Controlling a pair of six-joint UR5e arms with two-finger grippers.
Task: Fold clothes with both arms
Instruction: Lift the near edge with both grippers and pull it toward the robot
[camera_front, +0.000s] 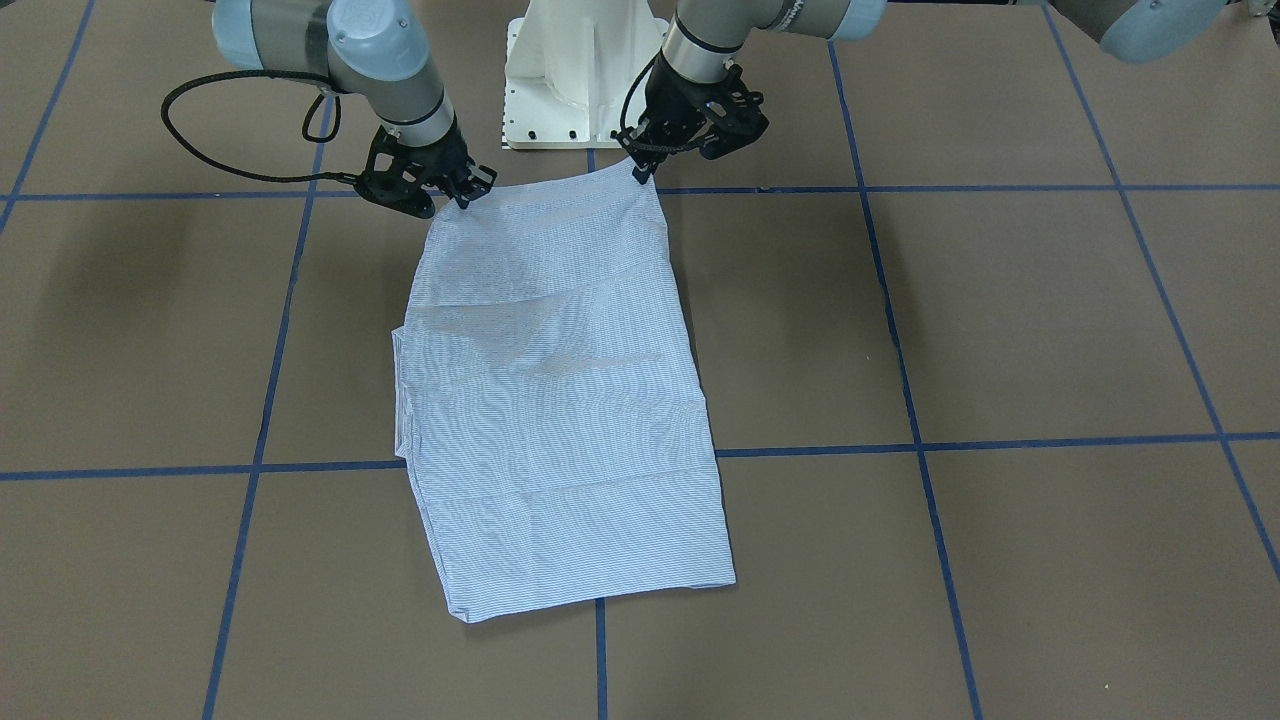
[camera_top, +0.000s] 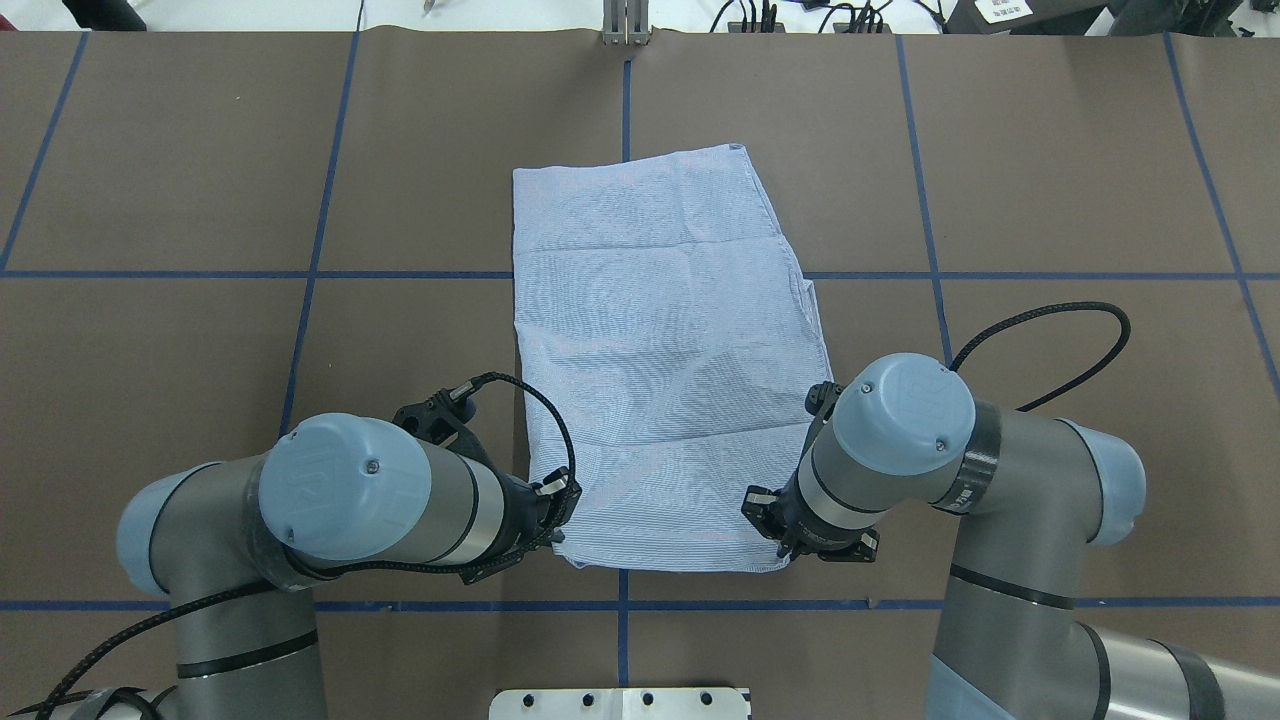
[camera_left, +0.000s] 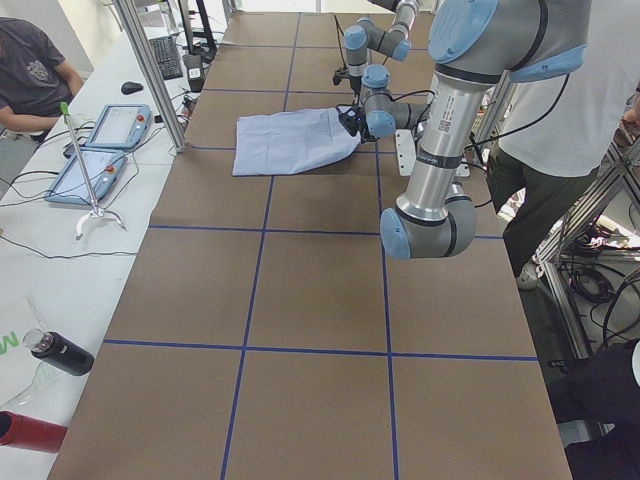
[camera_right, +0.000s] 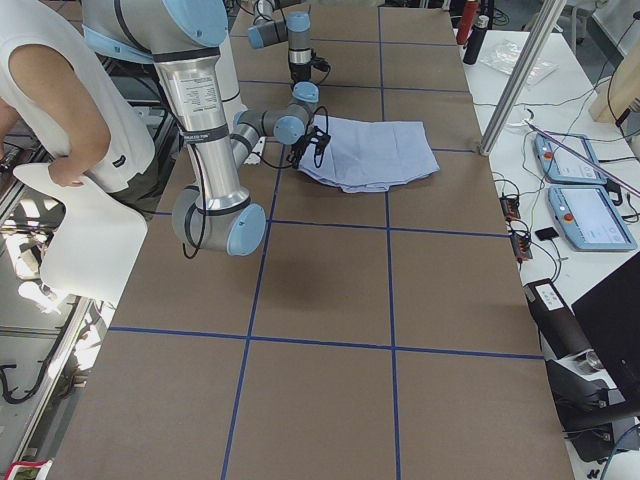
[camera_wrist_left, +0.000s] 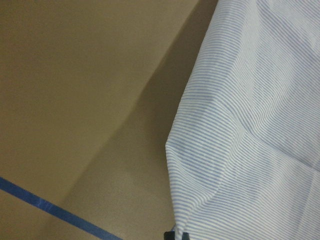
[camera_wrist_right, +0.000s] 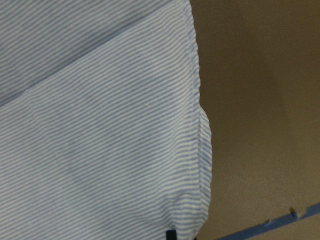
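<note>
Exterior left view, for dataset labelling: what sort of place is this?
Probably a robotics lab: two silver-grey robot arms, a brown table taped into a blue grid, grey touchscreen pendants alongside.

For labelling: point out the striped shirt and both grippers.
light blue-and-white striped shirt (camera_front: 560, 400): front-facing view, cloth middle.
black left gripper (camera_front: 641, 173): front-facing view, between its fingers.
black right gripper (camera_front: 467, 198): front-facing view, between its fingers.

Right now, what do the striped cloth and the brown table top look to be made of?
The shirt looks like thin woven fabric, probably cotton: fine stripes, soft creases, a matte surface. The table top looks like brown paper or card: dull, no shine, though I cannot be sure.
</note>
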